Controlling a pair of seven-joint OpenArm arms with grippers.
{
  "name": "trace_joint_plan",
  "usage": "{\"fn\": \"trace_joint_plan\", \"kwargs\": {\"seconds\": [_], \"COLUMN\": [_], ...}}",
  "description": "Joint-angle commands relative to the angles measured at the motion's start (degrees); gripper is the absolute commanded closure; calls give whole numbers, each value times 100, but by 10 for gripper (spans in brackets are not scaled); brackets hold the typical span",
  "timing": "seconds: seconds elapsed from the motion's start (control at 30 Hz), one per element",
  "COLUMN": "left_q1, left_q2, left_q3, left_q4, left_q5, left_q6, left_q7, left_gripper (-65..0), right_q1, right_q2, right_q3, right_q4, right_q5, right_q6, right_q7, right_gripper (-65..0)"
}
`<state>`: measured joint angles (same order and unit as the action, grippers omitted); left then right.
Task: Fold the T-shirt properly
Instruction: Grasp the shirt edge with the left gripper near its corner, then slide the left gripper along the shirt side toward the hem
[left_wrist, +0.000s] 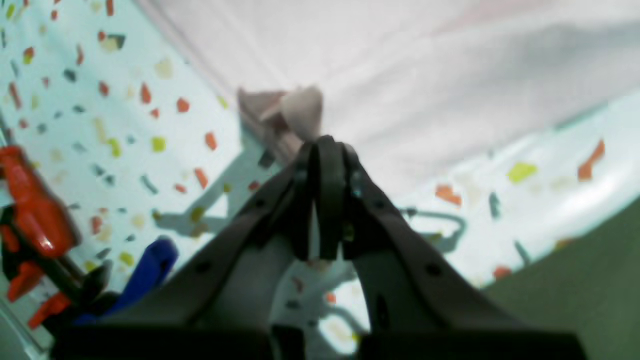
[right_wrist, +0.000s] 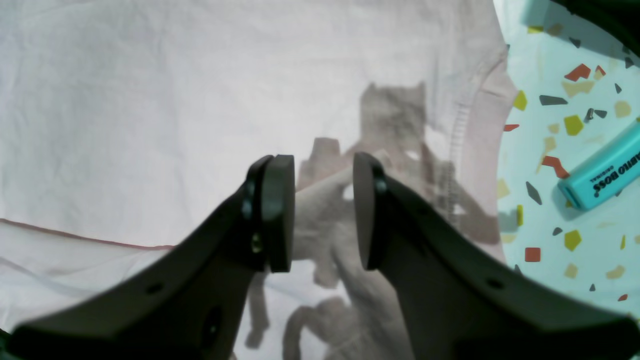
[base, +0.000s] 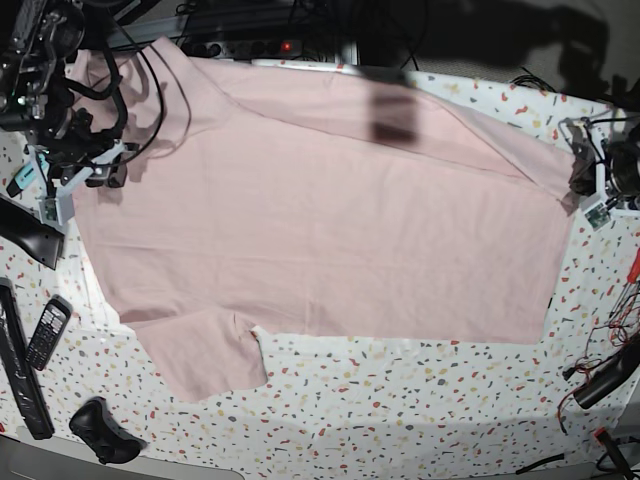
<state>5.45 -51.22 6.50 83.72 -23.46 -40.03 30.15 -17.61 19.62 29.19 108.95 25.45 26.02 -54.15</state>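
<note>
Base view shows the T-shirt (base: 330, 230) spread plain side up across the far half of the table (base: 400, 400), thin limp cotton that will sag and crease, so it is best pinched at hems and corners. At the right edge the left gripper (left_wrist: 325, 150) is clamped on a hem corner; near the far left corner the right gripper (right_wrist: 322, 210) hangs with jaws apart over the cloth. Any lettering is hidden, and the left wrist view is blurred.

We see the T-shirt (base: 320, 220), pale pink and plain side up, spread almost flat across the counter (base: 400, 400), one short sleeve (base: 205, 355) jutting toward the near edge, one corner (left_wrist: 300, 107) bunched and lifted.
</note>
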Motion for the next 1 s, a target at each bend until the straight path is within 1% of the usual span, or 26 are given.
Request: {"fn": "trace_joint_plan", "kwargs": {"seconds": [0.0,0.17,0.27,0.37,0.47,0.57,0.7,0.73,0.8,0.83,0.87,0.9,0.97], "left_q1": [52,483,669,798,870,859,846,848,846,846,844,831,798], "left_q2": [-153,-186,-219,-269,-361,-424,-439,-439,-439,-439,-439,-439,-455], "left_q3": [-52,-52,-57,-57,-57,-57,-57,-57,-57,-57,-57,-57,-57], "left_q4": [160,321,321,321,321,321,323,323,323,328,328,328,341], "left_q5": [-74,-37,170,507,564,570,697,695,691,691,691,684,651], "left_q6": [3,3,3,3,3,3,3,3,3,3,3,3,3], "left_q7": [33,358,505,527,608,944,1432,1558,1821,1912,1987,2041,2208], "left_gripper": [0,0,0,0,0,0,0,-50,-214,-276,-315,-332,-333], "right_q1": [44,44,44,46,44,46,46,46,46,46,46,46,44], "right_q2": [85,87,85,87,85,87,85,85,85,85,85,85,85], "right_q3": [42,42,42,42,42,42,42,42,42,42,42,42,42], "right_q4": [107,107,107,107,107,107,107,107,107,107,107,107,107], "right_q5": [28,26,26,28,28,28,31,31,31,31,31,31,31], "right_q6": [42,44,63,66,127,236,234,234,234,234,234,234,234], "right_q7": [96,96,96,96,96,98,109,118,120,120,120,118,118], "right_gripper": [-180,-180,-180,-180,-180,-180,-180,-180,-180,-180,-180,-180,-180]}}
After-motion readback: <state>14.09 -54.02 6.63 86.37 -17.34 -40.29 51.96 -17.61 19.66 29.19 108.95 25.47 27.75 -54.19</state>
